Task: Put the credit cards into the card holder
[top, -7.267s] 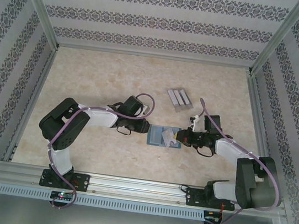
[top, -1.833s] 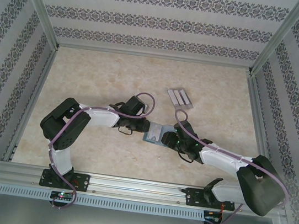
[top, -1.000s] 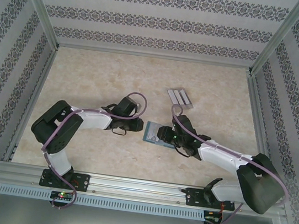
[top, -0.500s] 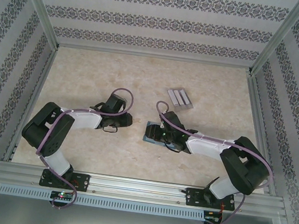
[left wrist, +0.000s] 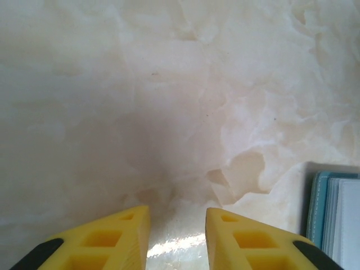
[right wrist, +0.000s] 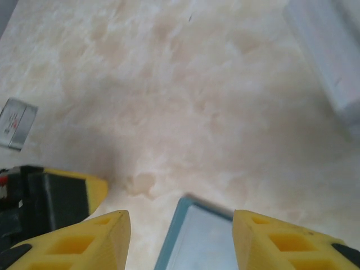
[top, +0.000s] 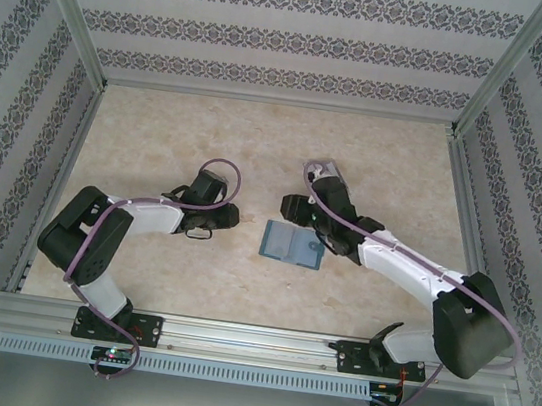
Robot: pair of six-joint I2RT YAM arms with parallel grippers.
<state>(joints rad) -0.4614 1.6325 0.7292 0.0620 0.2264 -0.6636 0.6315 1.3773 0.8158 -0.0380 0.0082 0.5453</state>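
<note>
The teal card holder [top: 291, 243] lies flat on the marbled table [top: 159, 137], its pale inner face up. In the right wrist view the card holder [right wrist: 205, 242] sits low between my open right gripper [right wrist: 180, 216] fingers, not touched. From above, my right gripper [top: 296, 210] hovers just beyond the holder's far edge. The grey credit cards [top: 328, 166] are mostly hidden under the right wrist. My left gripper [top: 236, 216] rests open to the left of the holder, apart from it. In the left wrist view, the left gripper [left wrist: 177, 212] holds nothing and the card holder [left wrist: 336, 216] is at the lower right.
Patterned walls and metal rails [top: 64, 184] enclose the table on all sides. One left finger [right wrist: 62, 194] shows at the left of the right wrist view, close to the right gripper. A pale grey strip [right wrist: 332, 53] crosses that view's top right.
My left arm has drawn back to the left, away from the holder. My right gripper has left the holder and swung back toward the cards. The holder now lies flat.
</note>
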